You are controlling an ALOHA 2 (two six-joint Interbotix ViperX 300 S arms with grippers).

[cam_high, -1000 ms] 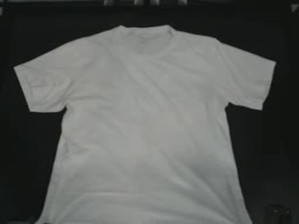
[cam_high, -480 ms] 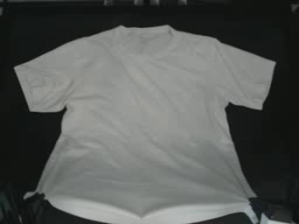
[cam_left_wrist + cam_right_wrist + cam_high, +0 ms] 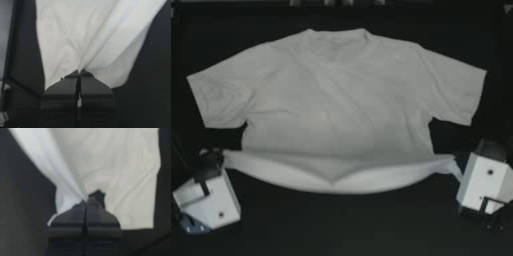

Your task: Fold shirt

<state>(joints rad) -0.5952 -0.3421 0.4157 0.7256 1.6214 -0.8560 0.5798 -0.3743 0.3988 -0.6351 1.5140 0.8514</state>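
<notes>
The white shirt [image 3: 338,100] lies flat on the dark table, collar toward the far edge, sleeves spread out. Its lower hem is lifted and doubled over, sagging in the middle between the two arms. My left gripper [image 3: 221,156] is shut on the hem's left corner. My right gripper [image 3: 459,162] is shut on the hem's right corner. In the left wrist view the gripper [image 3: 79,72] pinches bunched shirt fabric [image 3: 90,37]. The right wrist view shows the same: the gripper [image 3: 88,199] is shut on gathered shirt cloth [image 3: 110,163].
Bare dark table [image 3: 345,225] lies in front of the raised hem, between the white wrist housings of the left arm [image 3: 208,200] and right arm [image 3: 485,182]. Dark strips of table run along both sleeves.
Both grippers came in at the lower corners, took hold of the hem and carried it up toward the collar. The shirt's bottom part now folds over itself.
</notes>
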